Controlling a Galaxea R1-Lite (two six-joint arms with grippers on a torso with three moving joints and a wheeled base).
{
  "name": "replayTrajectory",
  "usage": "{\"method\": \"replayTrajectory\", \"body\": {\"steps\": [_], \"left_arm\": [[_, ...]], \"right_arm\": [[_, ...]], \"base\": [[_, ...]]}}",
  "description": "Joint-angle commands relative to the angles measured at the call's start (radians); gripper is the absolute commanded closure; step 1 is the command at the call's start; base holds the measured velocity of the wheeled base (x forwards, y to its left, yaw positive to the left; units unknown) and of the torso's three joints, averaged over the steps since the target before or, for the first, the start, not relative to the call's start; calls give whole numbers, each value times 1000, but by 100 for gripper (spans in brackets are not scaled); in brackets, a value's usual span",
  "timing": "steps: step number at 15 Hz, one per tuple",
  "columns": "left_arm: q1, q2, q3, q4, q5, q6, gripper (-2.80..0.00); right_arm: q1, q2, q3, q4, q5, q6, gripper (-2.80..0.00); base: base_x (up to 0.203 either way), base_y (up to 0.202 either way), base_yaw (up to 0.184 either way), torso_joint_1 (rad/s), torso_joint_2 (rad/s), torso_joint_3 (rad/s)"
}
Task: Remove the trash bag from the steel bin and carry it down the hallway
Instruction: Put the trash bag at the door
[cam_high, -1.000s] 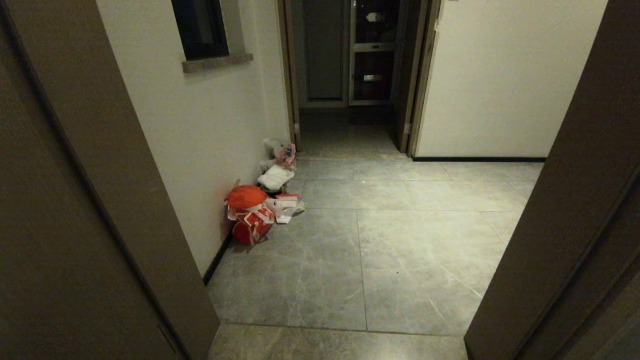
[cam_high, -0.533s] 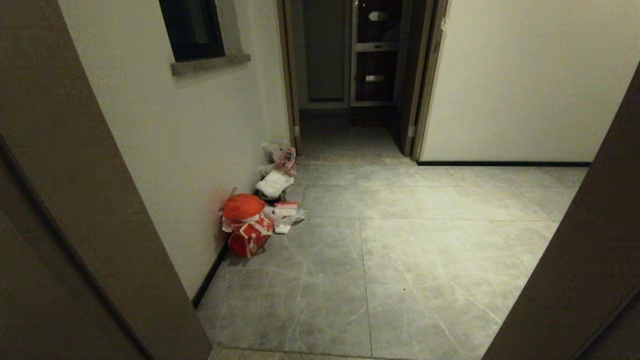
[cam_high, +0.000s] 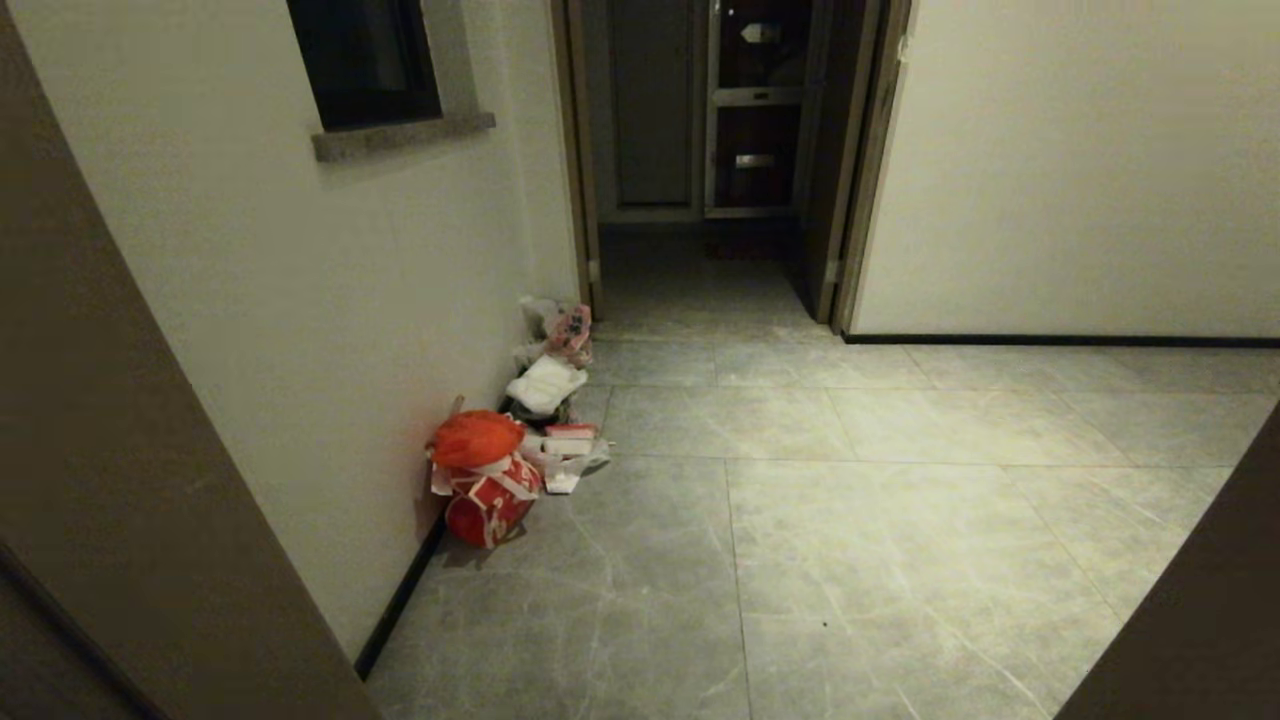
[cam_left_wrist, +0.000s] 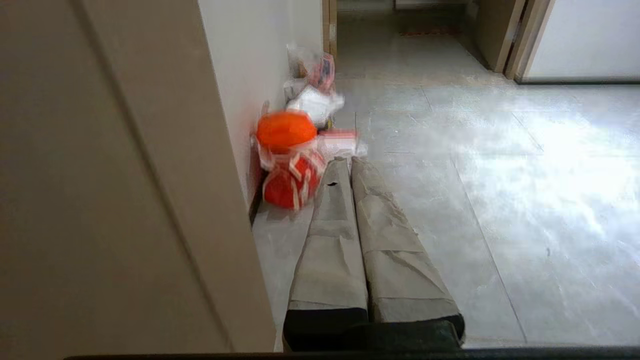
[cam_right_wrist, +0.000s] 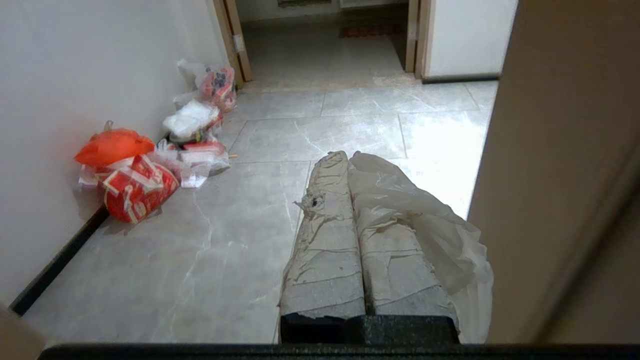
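My right hand (cam_right_wrist: 347, 157) is clamped on the thin whitish translucent plastic trash bag (cam_right_wrist: 425, 235), draped over its outer finger. My left hand (cam_left_wrist: 350, 161) is closed, empty. Grey stone-tiled hallway (cam_high: 850, 520) ahead; red-orange bag pile (cam_high: 485, 478) at 10 o'clock by the wall.

Grey stone-look floor tiles (cam_high: 850, 560) of the hallway carry a heap of orange, red and white bags (cam_high: 510, 440) against the left wall.

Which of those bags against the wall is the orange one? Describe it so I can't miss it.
Follow the left wall down to its dark skirting; a row of rubbish bags sits there. The orange bag is at the near end, perched on a red-and-white printed bag. It alone is plain orange; those beyond are whitish.
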Motion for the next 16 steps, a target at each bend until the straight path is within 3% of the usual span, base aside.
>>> {"method": "replayTrajectory", "body": {"steps": [1, 16], "left_arm": [[0, 0, 2, 1, 1, -1, 0], [0, 0, 2, 1, 1, -1, 0]], "right_arm": [[0, -1, 0, 0, 0, 0, 0], [0, 0, 0, 0, 0, 0, 0]], "base": [[183, 0, 2, -4, -2, 8], [192, 0, 1, 2, 4, 1]]}}
